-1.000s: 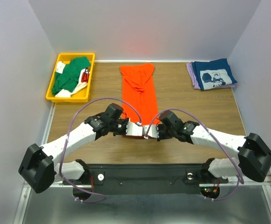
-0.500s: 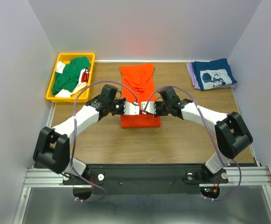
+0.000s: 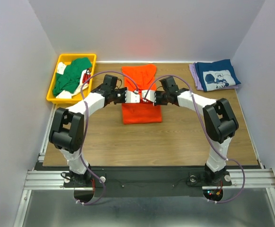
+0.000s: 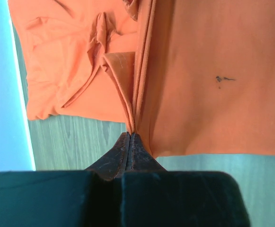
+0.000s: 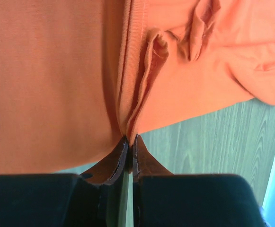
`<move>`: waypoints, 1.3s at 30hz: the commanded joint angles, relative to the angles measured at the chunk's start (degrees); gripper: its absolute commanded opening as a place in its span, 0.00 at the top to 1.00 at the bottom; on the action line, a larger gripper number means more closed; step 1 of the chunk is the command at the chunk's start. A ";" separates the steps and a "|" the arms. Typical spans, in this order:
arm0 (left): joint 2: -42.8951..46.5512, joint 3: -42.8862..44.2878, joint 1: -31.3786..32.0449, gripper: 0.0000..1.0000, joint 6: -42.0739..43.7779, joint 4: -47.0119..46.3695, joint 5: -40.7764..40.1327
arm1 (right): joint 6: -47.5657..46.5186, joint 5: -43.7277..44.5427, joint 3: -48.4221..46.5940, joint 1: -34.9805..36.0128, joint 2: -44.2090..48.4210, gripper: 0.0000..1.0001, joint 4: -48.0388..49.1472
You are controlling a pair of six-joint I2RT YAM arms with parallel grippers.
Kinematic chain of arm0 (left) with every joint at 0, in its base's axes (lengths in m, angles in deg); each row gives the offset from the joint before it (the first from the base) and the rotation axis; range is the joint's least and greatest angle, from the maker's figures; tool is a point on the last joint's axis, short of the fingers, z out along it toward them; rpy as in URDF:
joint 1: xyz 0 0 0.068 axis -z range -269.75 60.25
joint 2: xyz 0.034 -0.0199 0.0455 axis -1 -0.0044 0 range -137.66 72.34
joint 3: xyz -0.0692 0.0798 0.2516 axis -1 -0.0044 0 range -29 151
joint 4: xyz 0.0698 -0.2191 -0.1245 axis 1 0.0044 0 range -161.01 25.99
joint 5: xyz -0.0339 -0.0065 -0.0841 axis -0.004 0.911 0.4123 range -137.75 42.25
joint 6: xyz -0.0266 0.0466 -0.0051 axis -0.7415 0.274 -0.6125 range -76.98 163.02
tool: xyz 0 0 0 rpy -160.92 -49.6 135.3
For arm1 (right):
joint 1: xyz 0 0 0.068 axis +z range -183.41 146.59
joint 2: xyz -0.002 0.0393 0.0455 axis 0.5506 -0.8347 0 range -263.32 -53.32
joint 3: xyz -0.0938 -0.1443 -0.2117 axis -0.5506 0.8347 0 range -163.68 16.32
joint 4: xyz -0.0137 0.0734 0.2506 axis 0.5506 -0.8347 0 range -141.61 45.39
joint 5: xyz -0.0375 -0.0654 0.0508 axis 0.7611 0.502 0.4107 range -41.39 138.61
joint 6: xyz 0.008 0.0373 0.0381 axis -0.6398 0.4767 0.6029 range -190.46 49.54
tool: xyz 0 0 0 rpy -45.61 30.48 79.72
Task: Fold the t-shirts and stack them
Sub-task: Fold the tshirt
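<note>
- Arms both reach far out from their bases, elbows swung wide and wrists turned inward. My left gripper [image 3: 133,97] and right gripper [image 3: 147,97] sit side by side, nearly meeting.
- Left gripper is pinched tight on a bunched fold of the orange t-shirt [image 3: 141,114]; layered cloth edges run straight out from its tips.
- Right gripper is clamped the same way on a gathered fold of that shirt.
- The shirt lies on the wooden table [image 3: 184,137], directly under and beyond both grippers.
- A second ago both grippers were close to my bases at the shirt's near hem. They have since carried it away from me, and the shirt now lies doubled and shorter.
- The navy t-shirt [image 3: 217,74] rests on the lavender t-shirt [image 3: 192,71], well off to the right of my right gripper. The green t-shirt [image 3: 71,75] is in the yellow bin [image 3: 52,92], off to the left of my left gripper.
- My wrists cover the spot where the held cloth meets the layer below, so I cannot tell whether they touch.
</note>
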 commanded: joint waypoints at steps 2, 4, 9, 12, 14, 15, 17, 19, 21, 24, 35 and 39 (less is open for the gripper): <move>-2.68 4.89 -1.88 1.00 2.12 -2.32 1.03 | -1.92 0.32 -5.28 -1.54 -3.29 1.00 0.66; -4.26 5.77 -2.05 1.00 2.30 -2.84 0.94 | -1.49 0.41 -6.69 -1.71 -4.95 0.99 0.66; -7.07 7.87 -2.84 0.97 0.99 -4.95 0.16 | 0.80 2.86 -10.82 -1.89 -7.60 0.68 0.75; -7.78 11.04 -4.07 0.73 -2.70 -4.79 0.24 | 3.87 3.92 -12.84 -2.42 -7.08 0.48 0.83; -6.91 12.62 -5.21 0.64 -4.98 -3.82 0.68 | 5.01 4.45 -13.90 -2.77 -5.16 0.46 0.83; -6.38 13.76 -5.65 0.64 -6.13 -3.21 1.03 | 5.63 4.62 -14.16 -2.94 -4.45 0.46 0.75; -5.24 14.65 -6.27 0.60 -10.43 -0.83 1.47 | 8.17 4.98 -14.08 -3.12 -2.34 0.46 0.66; -3.31 15.35 -7.15 0.57 -15.33 1.71 2.35 | 11.60 5.07 -13.47 -3.30 0.74 0.46 0.48; -1.56 15.09 -7.76 0.57 -19.47 2.42 3.75 | 13.80 4.28 -11.71 -3.38 3.80 0.51 0.22; 0.38 14.48 -8.12 0.57 -24.58 9.26 7.70 | 22.29 1.73 -9.60 -3.38 5.93 0.56 -3.11; 6.89 -1.95 -5.75 0.54 -28.56 11.92 11.76 | 42.98 -13.56 -8.37 -3.38 2.78 0.61 -15.51; 7.33 -6.17 -3.91 0.54 -26.71 8.50 7.11 | 46.94 -16.29 -8.36 -3.39 -1.26 0.63 -15.25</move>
